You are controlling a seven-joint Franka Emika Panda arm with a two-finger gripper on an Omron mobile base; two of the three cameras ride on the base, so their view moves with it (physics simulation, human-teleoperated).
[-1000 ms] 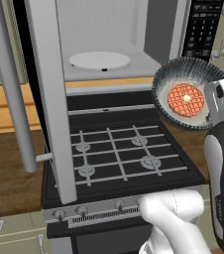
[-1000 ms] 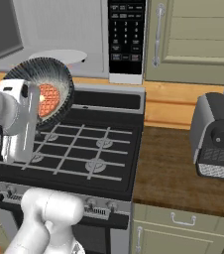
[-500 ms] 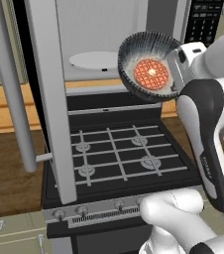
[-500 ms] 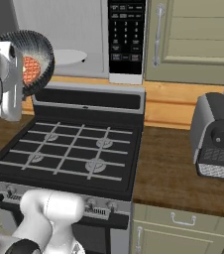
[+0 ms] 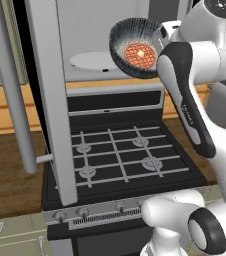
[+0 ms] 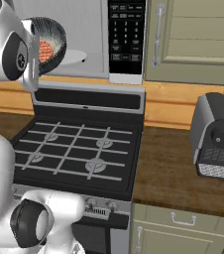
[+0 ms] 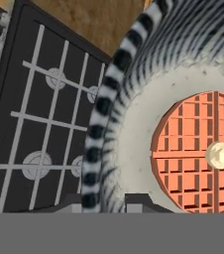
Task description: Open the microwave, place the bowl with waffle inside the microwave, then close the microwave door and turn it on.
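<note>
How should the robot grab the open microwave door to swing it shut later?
Probably by the long vertical bar handle on the microwave door. The door stands swung wide open to the left of the stove, and the bar stands off from the panel, so two fingers could close around its middle. Coming from the left, outer side looks best, since the bar faces that way.

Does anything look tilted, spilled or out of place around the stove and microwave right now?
Yes: the bowl, held in the air by its rim in front of the open microwave, is tipped steeply on its side. The waffle faces outward rather than up, yet sits in the bowl, which looks odd. Nothing has spilled onto the stove.
</note>
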